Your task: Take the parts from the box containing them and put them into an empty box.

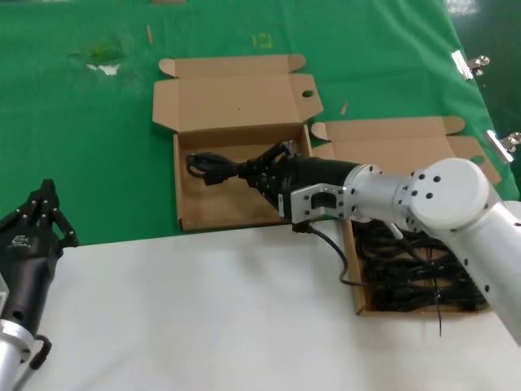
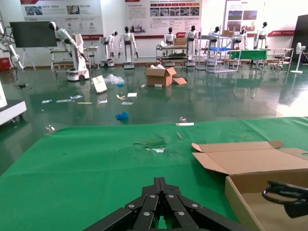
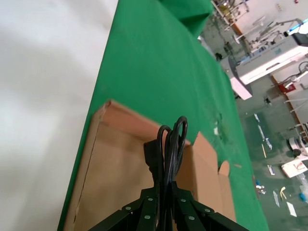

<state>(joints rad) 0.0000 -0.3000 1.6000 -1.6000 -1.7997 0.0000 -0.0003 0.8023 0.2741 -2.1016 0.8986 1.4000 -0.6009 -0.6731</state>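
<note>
My right gripper (image 1: 259,173) is shut on a black cable bundle (image 1: 213,168) and holds it over the left cardboard box (image 1: 189,218), which holds nothing else. In the right wrist view the bundle (image 3: 167,149) sticks out past the closed fingers (image 3: 150,196), above that box's floor (image 3: 115,163). The right cardboard box (image 1: 407,147) holds several more black cable bundles (image 1: 415,273), partly hidden by my right arm. My left gripper (image 1: 45,204) is shut and empty at the near left, clear of the boxes; in its wrist view (image 2: 161,184) it points over the green cloth.
Both boxes have lids folded open at the back (image 1: 236,94). A white sheet (image 1: 187,318) covers the near table; green cloth (image 1: 73,138) covers the rest. Metal clips (image 1: 468,63) lie at the far right edge. Small scraps (image 1: 102,57) lie at the far left.
</note>
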